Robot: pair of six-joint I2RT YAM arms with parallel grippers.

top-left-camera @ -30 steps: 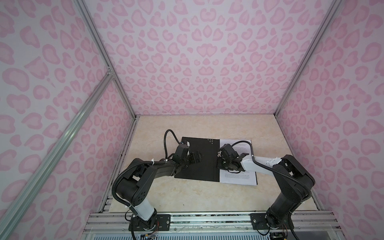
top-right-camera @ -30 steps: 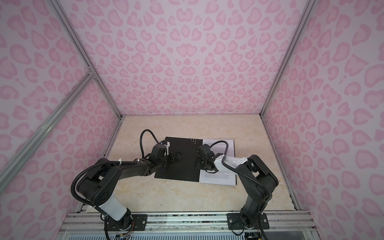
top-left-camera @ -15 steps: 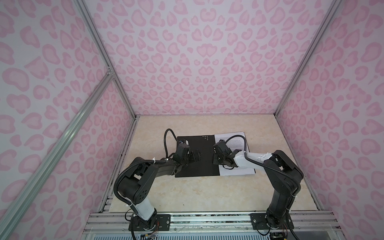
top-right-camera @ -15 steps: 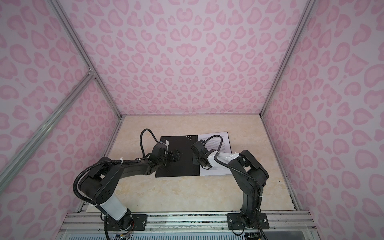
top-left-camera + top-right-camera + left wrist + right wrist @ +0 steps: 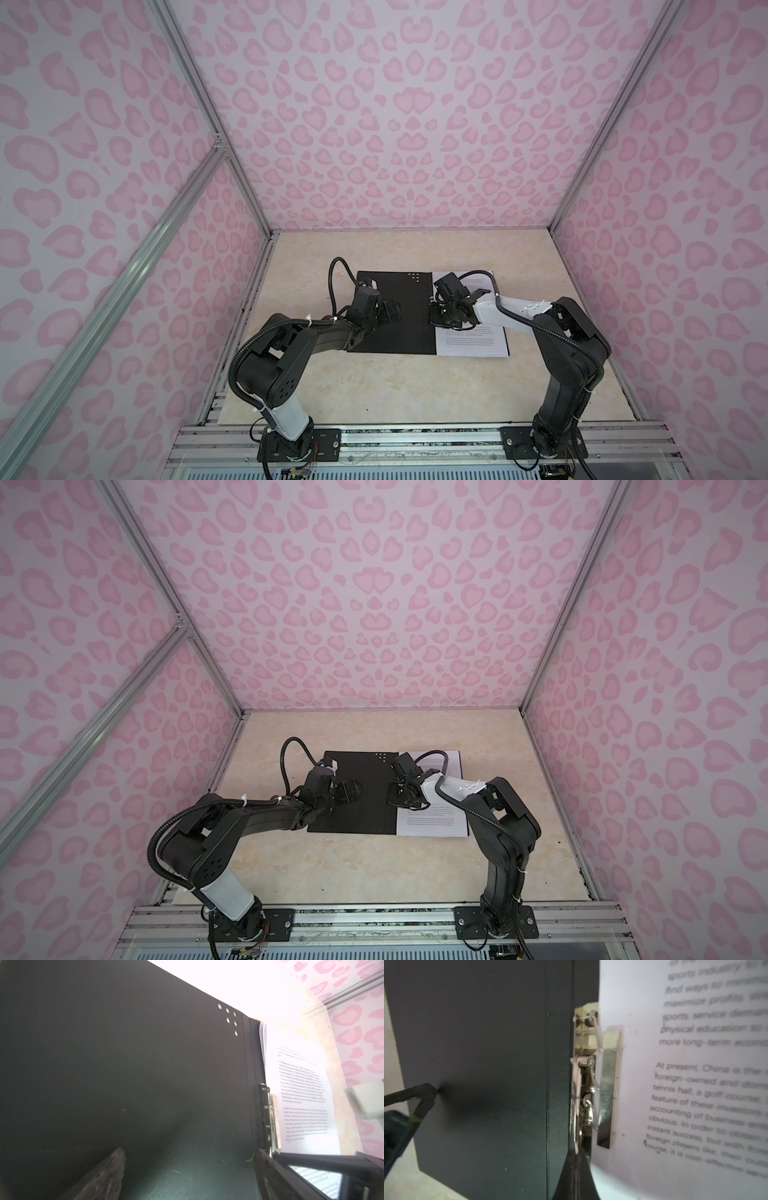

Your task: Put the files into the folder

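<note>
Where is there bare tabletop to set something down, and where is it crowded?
Free: the wide table strip between folder and front rail, and the band between folder and back wall. Crowded: the open folder, carrying the files, left gripper and right gripper over it.

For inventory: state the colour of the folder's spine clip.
Shiny silver metal clip, clearest in the right wrist view.

folder [image 5: 399, 320] open flat mid-table [image 5: 415, 386]; files [image 5: 473, 343] in 1 stack on its right half, spine clip [image 5: 608, 1088] on their left edge (left gripper [image 5: 388, 316] over left flap, right gripper [image 5: 576, 1165] at clip).
</note>
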